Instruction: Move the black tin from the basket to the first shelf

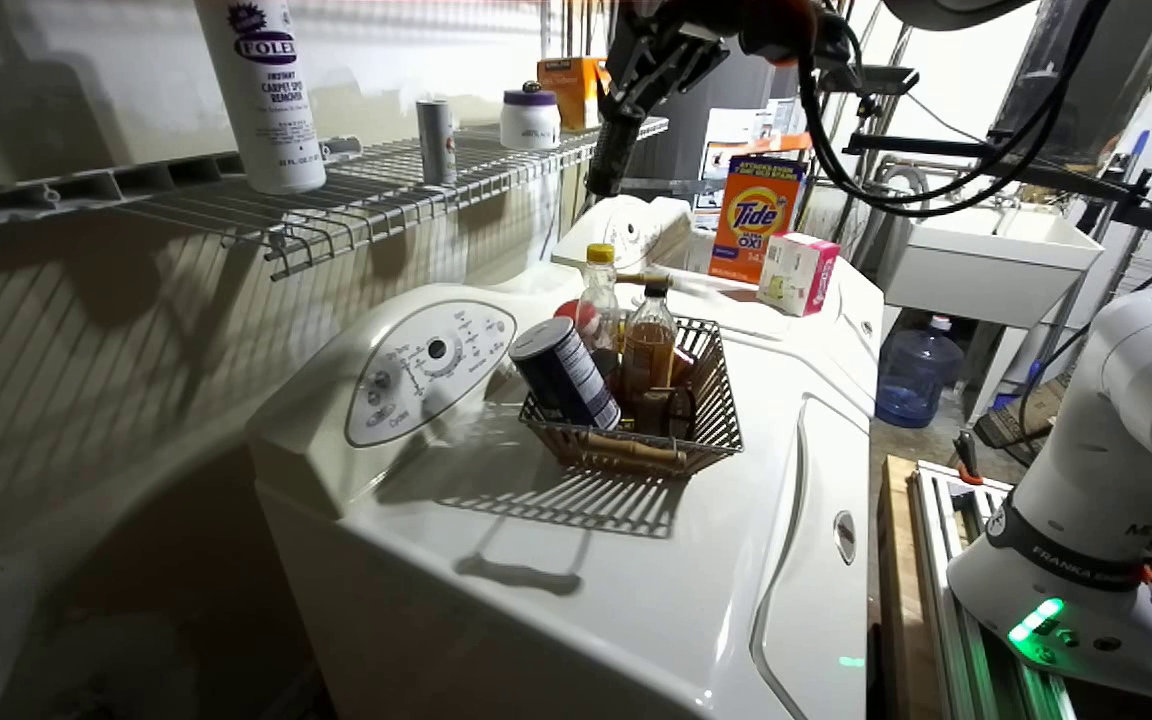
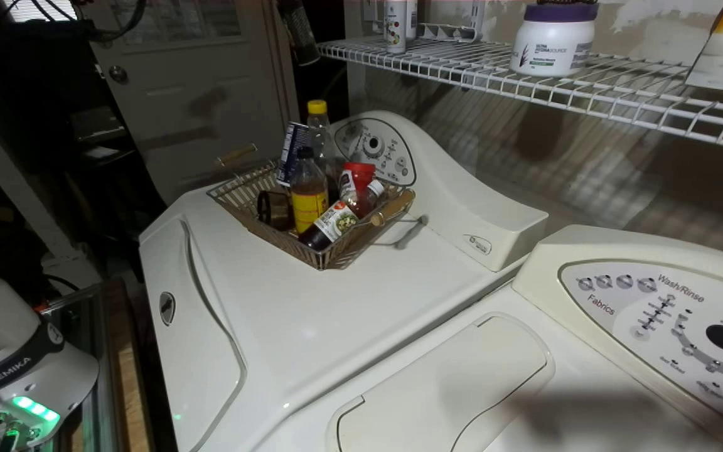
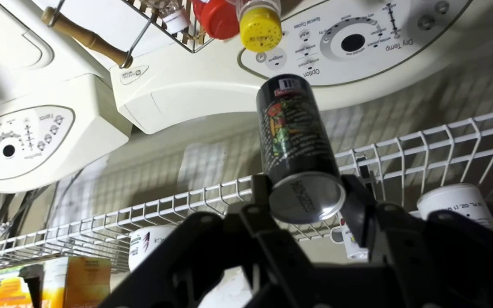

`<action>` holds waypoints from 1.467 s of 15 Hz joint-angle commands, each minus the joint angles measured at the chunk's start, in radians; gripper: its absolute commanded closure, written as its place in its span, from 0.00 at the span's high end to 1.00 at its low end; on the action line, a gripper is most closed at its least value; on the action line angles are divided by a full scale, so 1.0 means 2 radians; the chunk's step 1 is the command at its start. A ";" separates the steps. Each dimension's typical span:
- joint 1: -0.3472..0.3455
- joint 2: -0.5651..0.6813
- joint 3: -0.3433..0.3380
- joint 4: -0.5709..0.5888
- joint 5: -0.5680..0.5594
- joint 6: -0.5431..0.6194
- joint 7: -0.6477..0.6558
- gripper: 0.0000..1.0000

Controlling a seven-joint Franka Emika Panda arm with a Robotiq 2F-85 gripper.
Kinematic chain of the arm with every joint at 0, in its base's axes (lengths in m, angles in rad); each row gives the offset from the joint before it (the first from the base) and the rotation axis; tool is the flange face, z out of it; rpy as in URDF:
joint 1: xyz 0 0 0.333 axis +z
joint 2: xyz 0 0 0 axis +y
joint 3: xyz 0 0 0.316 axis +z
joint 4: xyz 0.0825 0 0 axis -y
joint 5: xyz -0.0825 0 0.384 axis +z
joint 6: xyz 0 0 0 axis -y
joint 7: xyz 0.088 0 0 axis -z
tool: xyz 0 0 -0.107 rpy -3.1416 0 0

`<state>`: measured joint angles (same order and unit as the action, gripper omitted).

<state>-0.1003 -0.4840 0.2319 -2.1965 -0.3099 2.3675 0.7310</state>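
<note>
The black tin [image 1: 618, 152] is a black cylinder with a vegetable picture on its label. It also shows in an exterior view [image 2: 299, 32] and in the wrist view [image 3: 291, 128]. My gripper [image 1: 626, 105] is shut on it near its silver end; in the wrist view the fingers [image 3: 307, 190] press on both sides. The tin hangs tilted in the air, well above the basket [image 1: 728, 405], which also shows in an exterior view [image 2: 261, 235]. The first shelf [image 1: 376, 188], white wire, runs along the wall, also in the wrist view [image 3: 203, 196]. Tin and shelf look apart.
On the shelf stand a tall white spray bottle [image 1: 271, 110], a grey metal can [image 1: 436, 142], a white jar with purple lid [image 1: 530, 120] and an orange box [image 1: 568, 90]. The basket holds bottles and a dark-blue can [image 1: 564, 375]. A Tide box [image 1: 756, 215] stands on the machines.
</note>
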 commanded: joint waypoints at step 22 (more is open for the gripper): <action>0.034 0.285 -0.073 0.363 0.008 -0.073 -0.195 0.20</action>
<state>-0.0696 0.0068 0.1202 -1.5810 -0.3378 2.2613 0.3983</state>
